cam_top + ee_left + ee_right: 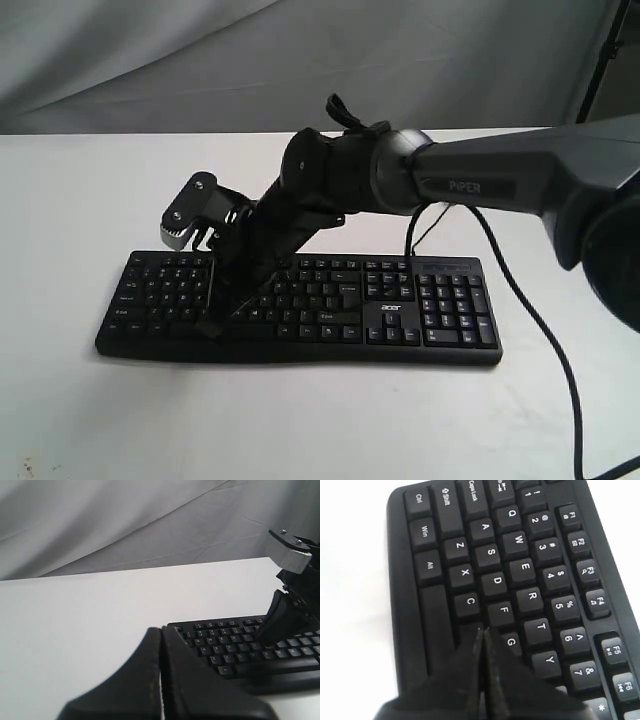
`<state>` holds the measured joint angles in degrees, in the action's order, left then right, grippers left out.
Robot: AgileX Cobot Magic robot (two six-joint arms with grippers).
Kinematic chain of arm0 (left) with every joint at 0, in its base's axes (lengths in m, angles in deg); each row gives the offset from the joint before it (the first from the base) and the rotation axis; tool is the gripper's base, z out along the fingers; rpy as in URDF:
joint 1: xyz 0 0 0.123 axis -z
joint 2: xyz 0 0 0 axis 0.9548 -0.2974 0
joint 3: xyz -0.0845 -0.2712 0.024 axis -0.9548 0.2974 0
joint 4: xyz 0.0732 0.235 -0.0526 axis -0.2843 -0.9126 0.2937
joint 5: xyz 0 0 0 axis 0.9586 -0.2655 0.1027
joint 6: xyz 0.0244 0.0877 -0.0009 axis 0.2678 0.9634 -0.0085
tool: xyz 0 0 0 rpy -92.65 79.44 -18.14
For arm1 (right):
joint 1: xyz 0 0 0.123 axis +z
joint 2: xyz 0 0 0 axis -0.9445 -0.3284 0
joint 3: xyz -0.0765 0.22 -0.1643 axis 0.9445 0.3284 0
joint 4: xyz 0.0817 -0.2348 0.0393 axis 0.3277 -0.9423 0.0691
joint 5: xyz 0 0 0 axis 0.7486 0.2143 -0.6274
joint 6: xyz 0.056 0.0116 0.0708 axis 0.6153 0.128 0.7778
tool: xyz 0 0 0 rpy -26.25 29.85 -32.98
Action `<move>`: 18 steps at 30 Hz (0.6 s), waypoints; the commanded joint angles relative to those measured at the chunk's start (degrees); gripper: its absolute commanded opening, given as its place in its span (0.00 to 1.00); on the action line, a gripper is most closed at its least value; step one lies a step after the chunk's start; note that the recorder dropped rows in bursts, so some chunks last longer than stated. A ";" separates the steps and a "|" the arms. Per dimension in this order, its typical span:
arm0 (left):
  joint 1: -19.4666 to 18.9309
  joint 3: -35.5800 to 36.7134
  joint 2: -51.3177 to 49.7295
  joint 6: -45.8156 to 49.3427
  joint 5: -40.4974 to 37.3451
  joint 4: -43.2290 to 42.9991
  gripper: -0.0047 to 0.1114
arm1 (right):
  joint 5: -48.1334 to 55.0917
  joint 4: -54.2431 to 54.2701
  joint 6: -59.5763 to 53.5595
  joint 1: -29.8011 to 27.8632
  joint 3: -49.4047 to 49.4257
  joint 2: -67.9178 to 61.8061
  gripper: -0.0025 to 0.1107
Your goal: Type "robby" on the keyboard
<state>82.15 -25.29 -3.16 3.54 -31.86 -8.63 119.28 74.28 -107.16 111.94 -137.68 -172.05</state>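
Observation:
The long black keyboard [440, 310] lies across the white table [80, 200], with a small acer logo [391, 295] near its arrow keys. My right gripper [210, 325] reaches across the middle to the keyboard's left half and is shut. In the right wrist view its joined tips [482, 629] point down just past the C key [469, 601], beside F and G, hiding the key beneath; contact cannot be told. My left gripper [161, 628] is shut and empty, held off the keyboard's [225, 647] left end. The right gripper [264, 639] also shows there.
A thin black cable [530, 310] runs from the keyboard's back toward the lower right of the table. The right arm [470, 180] spans above the keyboard's right half. A grey cloth backdrop [200, 60] hangs behind the table.

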 commanded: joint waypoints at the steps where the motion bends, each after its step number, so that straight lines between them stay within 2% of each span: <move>1: 0.36 0.25 0.20 -0.16 0.31 -0.27 0.04 | -0.39 -0.36 -0.08 0.28 -0.39 0.83 0.02; 18: 0.36 0.25 0.20 -0.16 0.31 -0.27 0.04 | -0.25 -0.22 0.00 0.28 -0.39 -2.11 0.02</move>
<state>82.15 -25.29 -3.16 3.54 -31.86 -8.63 119.11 74.07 -107.16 111.94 -137.68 -174.07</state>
